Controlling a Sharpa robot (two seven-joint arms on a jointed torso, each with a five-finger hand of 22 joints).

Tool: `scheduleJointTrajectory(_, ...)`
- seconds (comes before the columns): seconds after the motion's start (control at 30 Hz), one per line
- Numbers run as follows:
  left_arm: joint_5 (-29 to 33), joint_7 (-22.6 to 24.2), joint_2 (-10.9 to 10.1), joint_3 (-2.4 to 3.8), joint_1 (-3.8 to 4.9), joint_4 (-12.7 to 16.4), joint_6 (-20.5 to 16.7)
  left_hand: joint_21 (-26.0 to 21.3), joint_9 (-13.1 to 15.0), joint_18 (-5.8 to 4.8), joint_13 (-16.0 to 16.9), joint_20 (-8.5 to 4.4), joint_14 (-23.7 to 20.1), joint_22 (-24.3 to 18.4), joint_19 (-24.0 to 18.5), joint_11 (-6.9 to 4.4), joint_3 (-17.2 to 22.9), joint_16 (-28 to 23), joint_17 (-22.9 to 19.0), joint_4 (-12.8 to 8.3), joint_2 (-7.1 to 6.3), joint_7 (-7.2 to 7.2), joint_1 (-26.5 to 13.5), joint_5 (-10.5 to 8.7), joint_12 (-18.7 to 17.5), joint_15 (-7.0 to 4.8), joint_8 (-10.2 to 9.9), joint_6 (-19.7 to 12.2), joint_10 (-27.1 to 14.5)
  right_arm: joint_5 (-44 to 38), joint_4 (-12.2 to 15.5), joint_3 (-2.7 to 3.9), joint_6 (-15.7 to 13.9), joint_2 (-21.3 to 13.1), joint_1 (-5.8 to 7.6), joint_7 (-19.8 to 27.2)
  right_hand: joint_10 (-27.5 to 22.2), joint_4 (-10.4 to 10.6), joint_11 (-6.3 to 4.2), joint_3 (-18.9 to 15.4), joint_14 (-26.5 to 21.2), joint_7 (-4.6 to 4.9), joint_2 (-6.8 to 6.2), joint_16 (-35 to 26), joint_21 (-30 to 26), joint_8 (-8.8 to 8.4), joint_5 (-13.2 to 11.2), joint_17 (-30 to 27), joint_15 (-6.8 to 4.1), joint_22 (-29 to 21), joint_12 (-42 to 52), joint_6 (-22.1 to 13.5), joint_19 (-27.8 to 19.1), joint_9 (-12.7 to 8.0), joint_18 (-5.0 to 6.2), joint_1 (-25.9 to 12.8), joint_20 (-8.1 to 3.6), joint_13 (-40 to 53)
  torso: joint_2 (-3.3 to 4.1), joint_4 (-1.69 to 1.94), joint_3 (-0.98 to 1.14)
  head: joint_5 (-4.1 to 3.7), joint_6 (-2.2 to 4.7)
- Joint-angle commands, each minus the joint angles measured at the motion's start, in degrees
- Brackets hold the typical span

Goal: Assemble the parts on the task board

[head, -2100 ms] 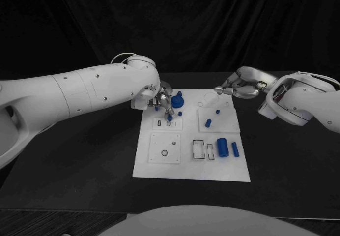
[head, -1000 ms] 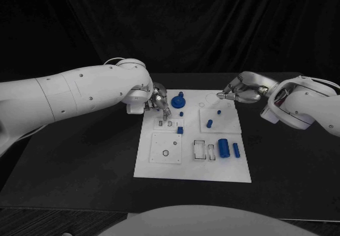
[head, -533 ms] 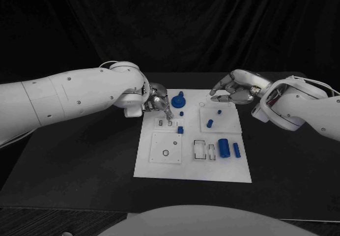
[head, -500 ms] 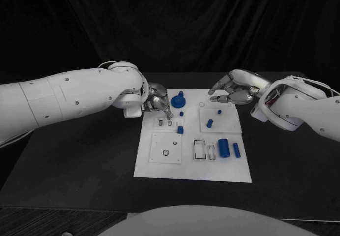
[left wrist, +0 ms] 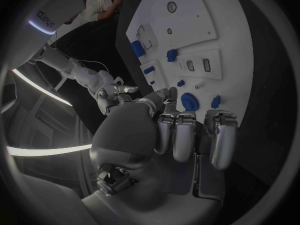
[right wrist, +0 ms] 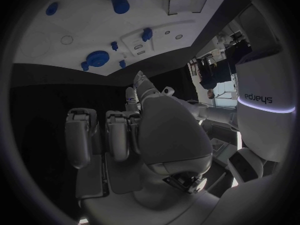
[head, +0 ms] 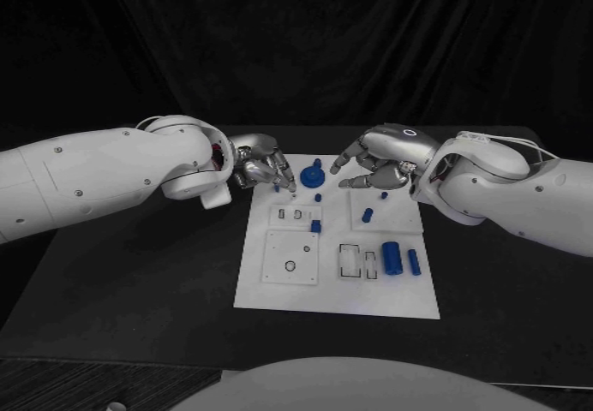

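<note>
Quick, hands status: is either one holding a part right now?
Left hand: holds nothing, fingers together, over the task board's far left corner.
Right hand: holds nothing, fingers spread above the board's far edge.

A black table (head: 136, 282) with a smooth matte top spreads across the scene. Behind the table, along its far edge, hangs a black curtain (head: 309, 60) in soft vertical folds, covering the whole background. Along the table's near edge runs a narrow strip of dark ribbed floor (head: 74, 390), just below the tabletop.
</note>
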Motion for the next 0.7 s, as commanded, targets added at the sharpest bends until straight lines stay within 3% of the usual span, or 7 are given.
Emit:
scheduleJointTrajectory(0.03, 0.59, 5.36, -1.11, 0.04, 0.14, 1.07, -3.69, -0.21, -0.67, -0.02, 15.1, 0.65, 6.06, 14.21, 5.02, 0.58, -0.56, 0.15, 15.08, 1.34, 0.0, 0.13, -0.41, -0.08, 0.2, 0.56, -0.2, -0.87, 6.0, -9.32, -0.2, 0.04, 1.42, 0.68, -0.27, -0.25, 5.99, -0.02, -0.63, -0.43, 5.94, -0.47, -0.97, 0.46, 0.48, 0.06, -0.77, 15.06, -0.62, 14.12, 0.08, 0.15, 4.43, -0.2, 0.29, 0.0, -0.65, 15.05, -0.06, 0.19, -0.02, 0.34, 0.0)
scheduleJointTrajectory(0.27, 0.59, 5.36, -3.04, 0.03, 0.14, 2.05, -2.97, -0.09, -4.4, -0.06, 15.1, 1.19, 6.06, 14.37, 5.15, 1.17, -0.57, 0.15, 15.08, 3.54, -0.91, 0.82, -0.35, 0.11, 0.2, 1.05, -2.55, -1.64, 6.0, -16.86, -0.67, 0.04, 3.76, 2.26, -0.57, -0.65, 5.99, 0.69, -1.79, 1.13, 5.95, -2.03, -2.73, 0.48, 1.37, -0.81, -4.82, 15.1, -2.15, 14.45, 0.08, -0.17, 4.95, -1.35, 0.04, 2.01, -2.14, 15.05, -0.07, 0.62, -0.13, -0.11, 0.0)
scheduleJointTrajectory(0.33, 0.59, 4.99, -3.49, 0.03, 0.14, 2.32, -2.56, -0.15, -4.95, -0.04, 15.1, 1.29, 6.06, 14.32, 5.08, 1.19, -0.85, 0.15, 15.08, 4.16, -1.21, 0.77, -0.59, -0.16, 0.2, 1.11, -2.47, -0.99, 6.0, -19.63, -1.04, 0.04, 4.1, 3.01, -0.83, -0.47, 5.99, 1.62, -2.05, 1.82, 5.95, -2.38, -3.75, 0.48, 1.46, -0.99, -5.36, 15.1, -2.44, 14.48, 0.08, -0.17, 5.0, -1.65, 0.01, 1.98, -2.42, 15.05, -0.03, 0.91, -0.32, -0.48, 0.0)
scheduleJointTrajectory(0.47, 0.59, 4.02, -4.03, 0.03, 0.14, 2.75, -1.66, -0.08, -5.49, -0.07, 15.1, 1.15, 6.06, 14.4, 5.17, 0.66, -1.81, 0.15, 15.08, 5.56, -1.65, 0.06, -0.81, -0.88, 0.2, 0.79, -1.07, 1.21, 6.0, -23.34, -1.48, 0.05, 4.52, 3.93, -1.14, 0.0, 5.99, 2.43, -2.28, 2.62, 5.95, -2.71, -4.75, 0.48, 1.71, -0.98, -5.01, 15.1, -2.66, 14.57, 0.08, 0.11, 5.15, -1.81, -0.06, 2.32, -2.66, 15.05, -0.06, 1.25, -0.57, -0.97, 0.0)
scheduleJointTrajectory(0.6, 0.59, 2.77, -4.47, 0.02, 0.14, 2.94, -0.56, 0.05, -4.63, -0.12, 15.1, 0.7, 6.06, 14.53, 5.32, -0.06, -4.04, 0.15, 15.08, 7.8, -1.99, -0.8, -2.01, -0.16, 0.2, 0.22, 1.33, 2.78, 6.0, -26.35, -1.69, 0.05, 5.25, 4.5, -1.46, 0.09, 5.99, 3.1, -2.39, 3.6, 5.95, -2.84, -5.7, 0.48, 1.91, -1.2, -2.77, 15.1, -2.79, 14.64, 0.08, -0.17, 5.26, -2.01, -0.12, 3.03, -2.86, 15.05, 0.05, 1.55, -0.85, -1.48, 0.0)
scheduleJointTrajectory(0.67, 0.59, 2.53, -4.6, 0.02, 0.13, 2.86, -0.22, 0.05, -3.16, -0.12, 15.1, 0.24, 6.06, 14.55, 5.33, -0.61, -5.59, 0.15, 15.08, 9.16, -2.11, -1.38, -2.49, -0.55, 0.2, -0.26, 3.53, 3.13, 6.0, -27.41, -1.88, 0.05, 5.87, 4.81, -1.65, -0.04, 5.99, 3.37, -2.44, 3.8, 5.95, -2.92, -6.09, 0.48, 1.88, -1.48, -2.42, 15.1, -2.83, 14.63, 0.08, -0.89, 5.24, -2.17, -0.11, 3.09, -2.9, 15.05, 0.07, 1.63, -0.89, -1.64, 0.0)
scheduleJointTrajectory(0.7, 0.59, 2.74, -4.66, 0.02, 0.13, 2.78, -0.22, 0.13, -1.63, -0.15, 15.1, 0.0, 6.06, 14.62, 5.42, -0.92, -7.1, 0.15, 15.08, 10.57, -2.31, -1.74, -3.38, -2.14, 0.2, -0.47, 5.62, 3.43, 6.0, -27.82, -1.99, 0.05, 6.13, 4.97, -1.75, -0.14, 5.99, 3.54, -2.42, 3.83, 5.95, -2.82, -6.25, 0.48, 1.96, -1.58, -2.45, 15.1, -2.84, 14.66, 0.08, -1.25, 5.29, -2.24, -0.13, 3.03, -2.91, 15.05, 0.1, 1.68, -0.87, -1.69, 0.0)
